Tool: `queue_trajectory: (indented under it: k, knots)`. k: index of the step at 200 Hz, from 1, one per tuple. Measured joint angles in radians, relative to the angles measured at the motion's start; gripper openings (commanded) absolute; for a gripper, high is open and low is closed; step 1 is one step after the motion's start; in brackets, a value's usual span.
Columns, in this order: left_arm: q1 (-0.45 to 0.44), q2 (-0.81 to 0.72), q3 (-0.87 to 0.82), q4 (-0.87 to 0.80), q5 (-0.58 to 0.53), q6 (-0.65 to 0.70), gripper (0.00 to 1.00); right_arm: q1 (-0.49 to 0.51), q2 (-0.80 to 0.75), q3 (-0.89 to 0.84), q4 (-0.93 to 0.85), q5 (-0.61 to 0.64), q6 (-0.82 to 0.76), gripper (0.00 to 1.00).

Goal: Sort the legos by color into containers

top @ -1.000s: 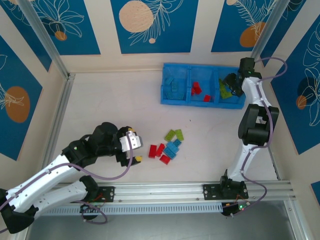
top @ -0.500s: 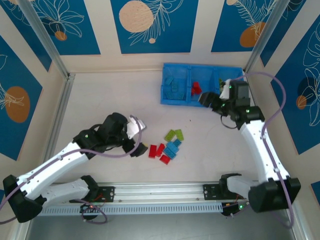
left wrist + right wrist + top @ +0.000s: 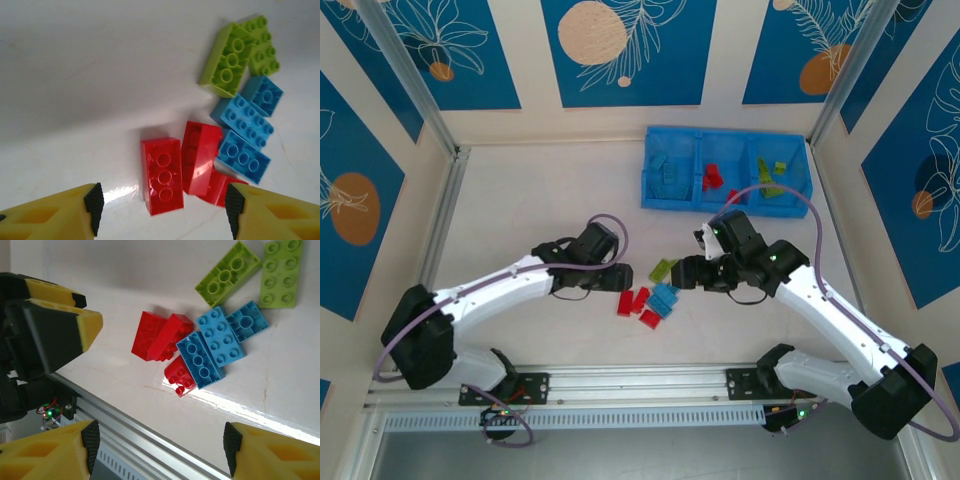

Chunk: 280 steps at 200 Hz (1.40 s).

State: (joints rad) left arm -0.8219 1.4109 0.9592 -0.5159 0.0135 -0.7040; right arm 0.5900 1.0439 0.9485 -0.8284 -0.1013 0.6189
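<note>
Loose legos lie in a small pile mid-table: red bricks (image 3: 630, 302), light blue bricks (image 3: 665, 297) and lime green bricks (image 3: 663, 269). My left gripper (image 3: 617, 288) is low at the pile's left side. In the left wrist view the left gripper (image 3: 163, 210) is open, and one red brick (image 3: 161, 175) lies beyond its fingertips (image 3: 93, 207) without touching them. My right gripper (image 3: 685, 275) hovers open above the pile's right side, empty. In the right wrist view the right gripper (image 3: 160, 445) has the red bricks (image 3: 150, 335) and blue bricks (image 3: 200, 360) beyond it. The blue containers tray (image 3: 672, 205) stands at the back.
The tray's left compartment holds blue bricks (image 3: 668, 175), the middle red ones (image 3: 712, 178), the right green ones (image 3: 775, 175). An aluminium rail (image 3: 650, 380) runs along the near edge. The two grippers are close together over the pile; the left gripper's body (image 3: 60, 330) faces the right wrist camera.
The left arm reached right to the pile and its jaws narrowed partway, still above the table. The right arm swung from the tray's right compartment down to the pile.
</note>
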Motion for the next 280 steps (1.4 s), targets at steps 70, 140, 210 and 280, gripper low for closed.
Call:
queue_trajectory:
  k: [70, 140, 210, 280]
  knots:
    - [-0.011, 0.21, -0.016, 0.114, 0.048, -0.049, 0.61, 0.0, -0.047, -0.042, -0.003, 0.039, 0.033, 0.68]
    - [-0.057, 0.228, -0.028, 0.151, 0.092, -0.036, 0.54, 0.0, -0.053, -0.068, -0.01, 0.05, 0.051, 0.68]
    - [-0.078, 0.187, -0.053, 0.161, -0.032, -0.028, 0.46, 0.0, -0.079, -0.073, -0.022, 0.053, 0.066, 0.68]
    - [-0.077, 0.141, -0.121, 0.109, -0.116, -0.013, 0.58, 0.006, -0.099, -0.073, -0.037, 0.068, 0.079, 0.68]
